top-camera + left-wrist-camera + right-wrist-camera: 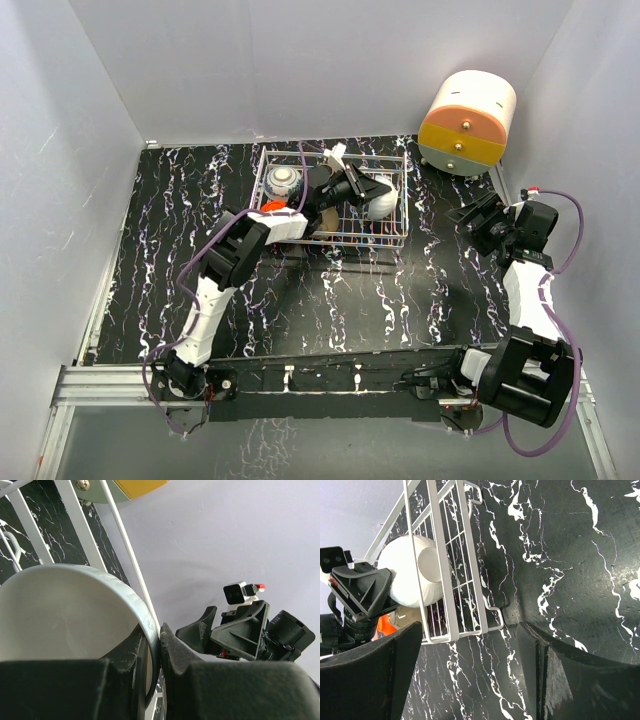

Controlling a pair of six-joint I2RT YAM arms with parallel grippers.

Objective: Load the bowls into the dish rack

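left gripper (160, 637) pinches the white bowl (65, 615) inside the dish rack (404, 205)

black fingers (125, 670) of the left gripper fill the bottom of its wrist view, clamped on the rim of the white bowl. one finger lies inside the pale hollow and the other outside, and a white wire of the dish rack runs just beside the rim. the bowl stands on edge in the right-hand part of the rack. the right wrist view shows through the wires that its round foot is turned toward the rack's right wall. whether it rests on the grid floor cannot be told

the blue-and-white bowl (282, 180) sits in the left rear part of the rack, apart from the white one. a tan bowl (325, 220) shows low between them near the front wall, partly hidden by the gripper. the red bowl (272, 206) shows only as a bright patch at the rack's near-left corner, mostly covered by the left arm (225, 275). whether it is inside the wires cannot be told

the rack stands on the black marbled table (400, 300), toward the rear middle. the right gripper (470, 680) hovers over bare table to the right of the rack, its jaws spread wide with nothing between them. a cream-and-orange drawer unit (467, 122) stands at the far right corner, apart from the rack
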